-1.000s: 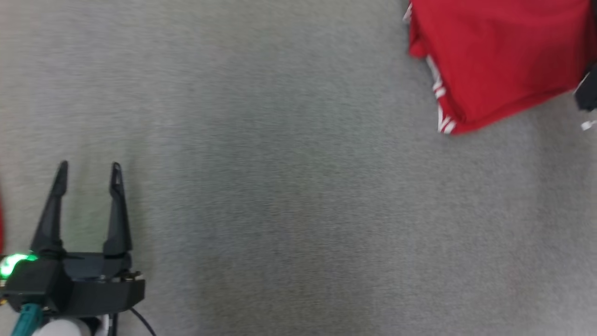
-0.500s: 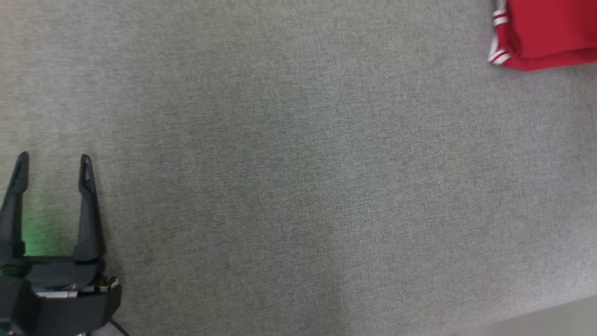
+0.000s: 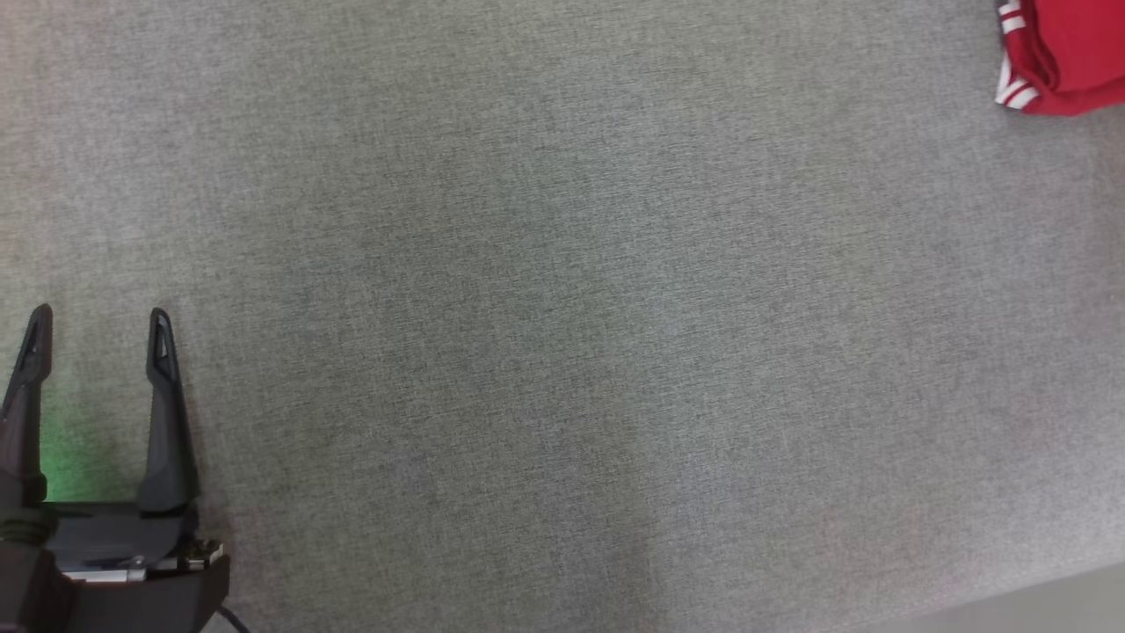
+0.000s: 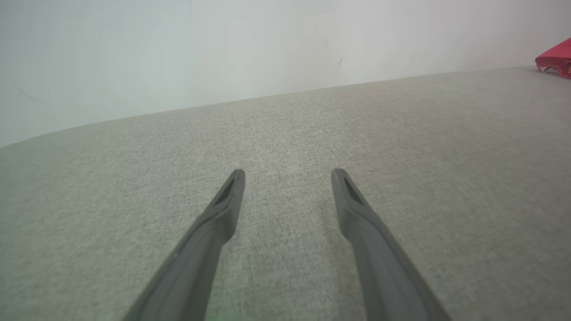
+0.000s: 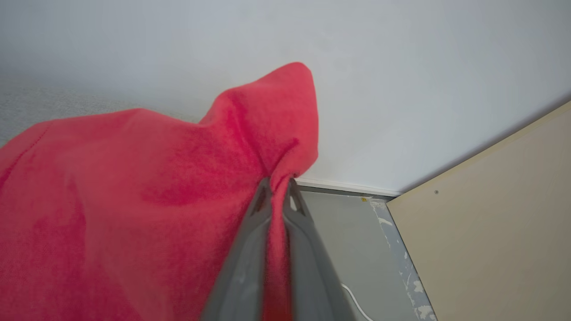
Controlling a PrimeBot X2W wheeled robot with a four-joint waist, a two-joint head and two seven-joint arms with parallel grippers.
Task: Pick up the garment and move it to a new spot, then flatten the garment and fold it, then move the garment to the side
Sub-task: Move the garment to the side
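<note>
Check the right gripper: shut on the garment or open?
Shut on the garment: the right gripper pinches a fold of red cloth.

Head view: high up, facing steeply down on the grey fabric surface (image 3: 562, 316), with the left gripper (image 3: 99, 310) at lower left.
Left wrist view: low and close over that surface, facing a pale wall (image 4: 178, 53).
Right wrist view: right against the red garment (image 5: 134, 187) (pinched in the right gripper (image 5: 279, 180)), facing wall and floor (image 5: 339, 232).
Shared: head and left wrist views both take in the surface and the garment's edge.
</note>
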